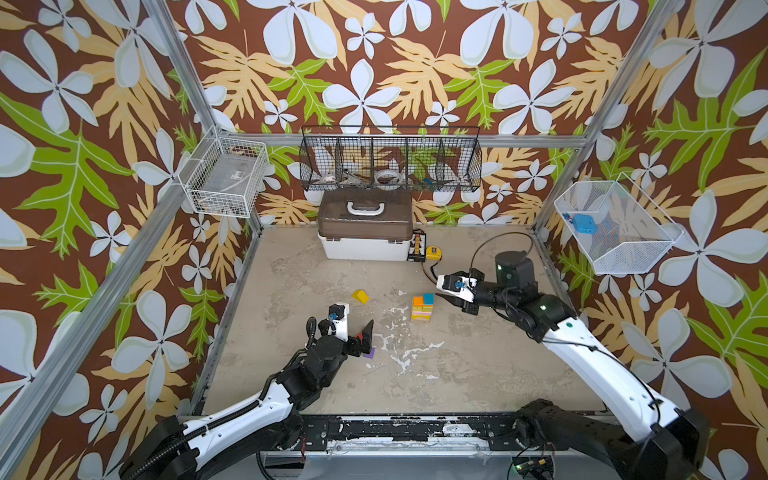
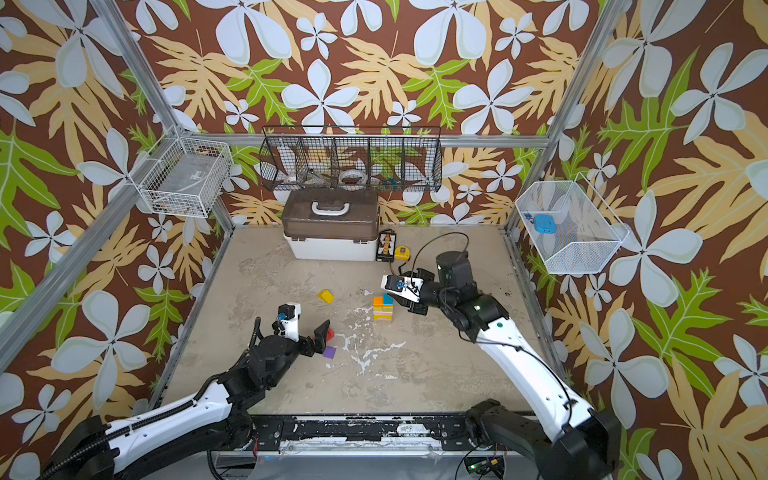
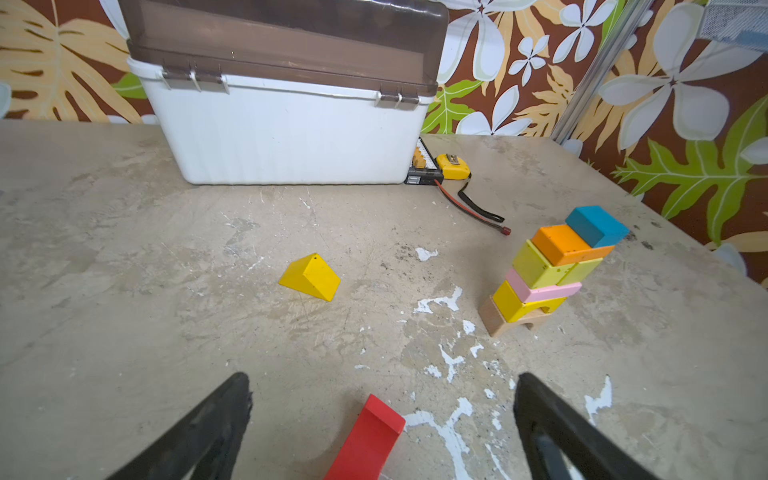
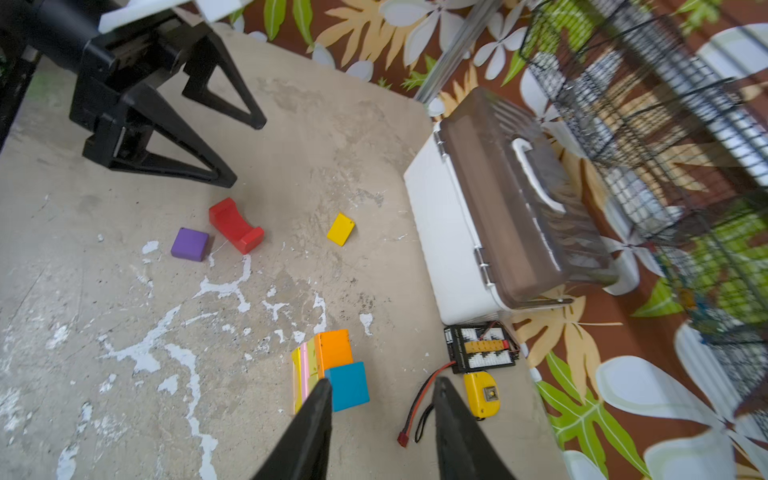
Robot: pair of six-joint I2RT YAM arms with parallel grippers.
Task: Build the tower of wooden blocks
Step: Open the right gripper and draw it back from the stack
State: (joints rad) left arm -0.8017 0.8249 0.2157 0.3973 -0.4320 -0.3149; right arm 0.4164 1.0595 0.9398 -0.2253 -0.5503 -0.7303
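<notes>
The left gripper (image 3: 384, 380) hangs low over the left part of the table (image 1: 478, 374), its jaws spread wide and holding nothing. The red arch (image 4: 236, 224) lies hollow side up on the table under the gap between the fingers, with no contact visible. The purple block (image 4: 190, 244) lies just beside the arch, apart from it. Farther back, the yellow wedge (image 1: 360, 296) rests alone, well apart from both.

Right of centre stands the tower (image 1: 422, 307). It has a wood arch (image 3: 494, 318) at the base, then a yellow arch (image 3: 513, 305), a pink slab (image 3: 540, 291) and a yellow-green block (image 3: 536, 264). An orange block (image 3: 565, 245) sits on top of these, with a teal block (image 3: 596, 224) on its right end.

The right gripper (image 4: 383, 383) hovers just right of the tower's top. Its jaws are partly open, and part of the teal block, a cable and table show between them. In the right wrist view one finger (image 4: 316, 415) overlaps the teal block's edge; I cannot tell whether they touch.

At the back wall sits the box (image 1: 365, 245), with the tape measure (image 1: 434, 252) near its right end.
</notes>
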